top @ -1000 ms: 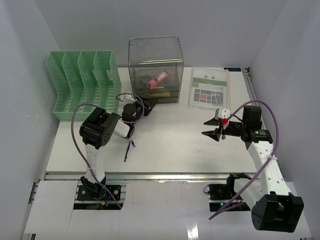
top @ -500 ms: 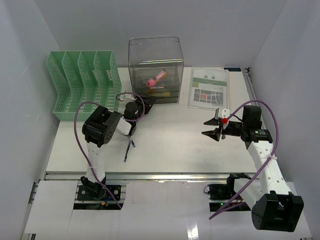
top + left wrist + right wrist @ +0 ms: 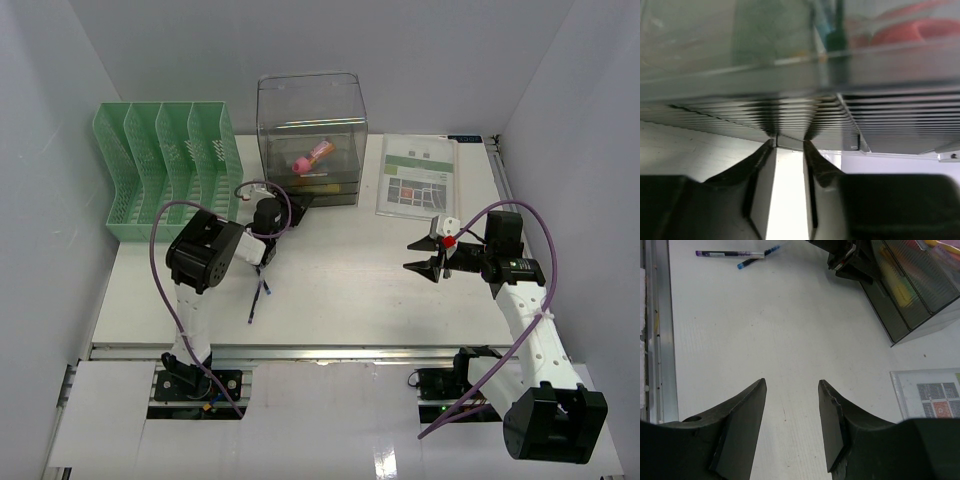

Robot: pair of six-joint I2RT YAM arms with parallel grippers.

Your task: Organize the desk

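Note:
The white desk [image 3: 340, 285] has a silver rail [image 3: 300, 352] along its near edge. A clear drawer box [image 3: 310, 125] stands at the back with a pink item [image 3: 315, 157] inside. My left gripper [image 3: 300, 207] is at the box's bottom drawer. In the left wrist view my left gripper [image 3: 789, 144] has its tips still apart, closing on the small drawer handle [image 3: 789, 142]. My right gripper [image 3: 415, 256] is open and empty above bare desk right of centre, as the right wrist view [image 3: 791, 385] also shows. Two pens [image 3: 258, 297] lie near the front left.
A green file rack [image 3: 165, 170] stands at the back left. A laminated sheet [image 3: 418, 175] lies at the back right. The right wrist view shows the pens [image 3: 730, 254], the rail [image 3: 660, 315] and the drawer box [image 3: 910, 290]. White walls enclose the desk.
My left arm has shifted slightly toward the drawer box. The right arm has not moved.

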